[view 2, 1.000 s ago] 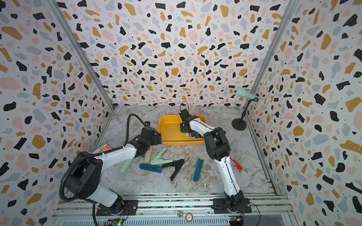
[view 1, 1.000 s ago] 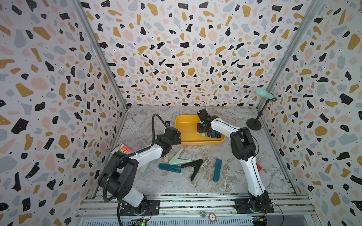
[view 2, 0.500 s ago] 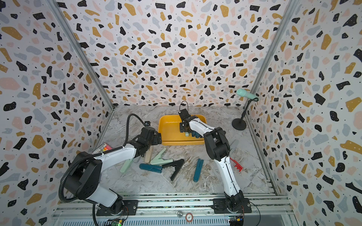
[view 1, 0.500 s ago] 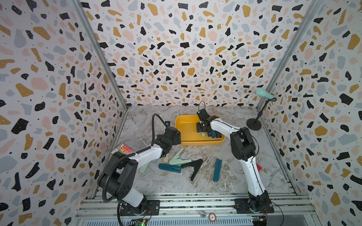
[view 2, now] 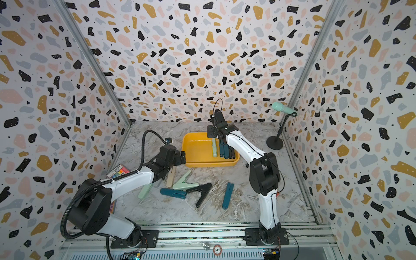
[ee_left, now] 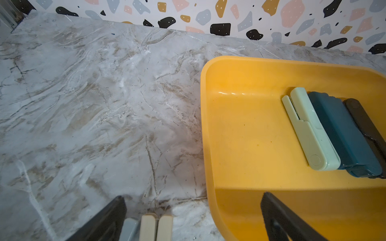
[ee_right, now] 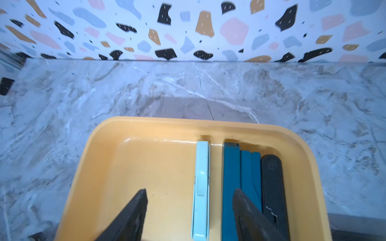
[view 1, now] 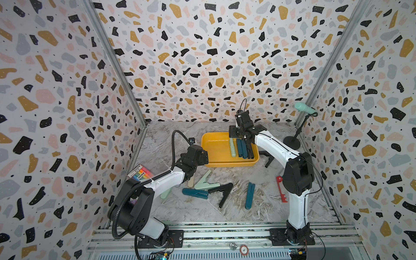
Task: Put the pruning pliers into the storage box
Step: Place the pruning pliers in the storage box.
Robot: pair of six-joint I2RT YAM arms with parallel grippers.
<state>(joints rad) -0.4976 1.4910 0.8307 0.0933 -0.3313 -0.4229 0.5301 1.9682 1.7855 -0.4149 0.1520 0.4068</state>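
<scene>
At the lower left of a top view a rainbow-striped flat packet [view 1: 140, 174] lies by the wall, no part of the job. Right of it the left gripper [view 1: 202, 158] hangs at the near left corner of the shallow yellow plastic storage box [view 1: 229, 166], jaws spread to their widest. The left wrist view shows closed beige pruning pliers [ee_left: 155, 227] on the marble-patterned table [ee_left: 83, 104] directly under the gap, so the wide stance reads as readiness to straddle that tool. Across the lower middle of the frame more tools wait outside the box: a pale mint pair [view 1: 166, 193] half under the arm, a mint pair splayed in a V [view 1: 206, 183], a dark teal pair [view 1: 194, 193], a black pair splayed open [view 1: 224, 191] and a second dark teal pair [view 1: 249, 194]. Inside the box closed mint pliers [view 1: 233, 147], dark teal pliers [view 1: 242, 148] and black pliers [view 1: 249, 149] lie side by side toward its right wall, a packing that likely keeps the bare left half free for the rest. The right gripper [ee_right: 189, 191] hovers over them, jaws parted with the mint pliers lying free between, gripping nothing. Further right a red pair [view 1: 281, 189] lies on the table, and a mint microphone on a black stand [view 1: 305, 109] occupies the right edge
</scene>
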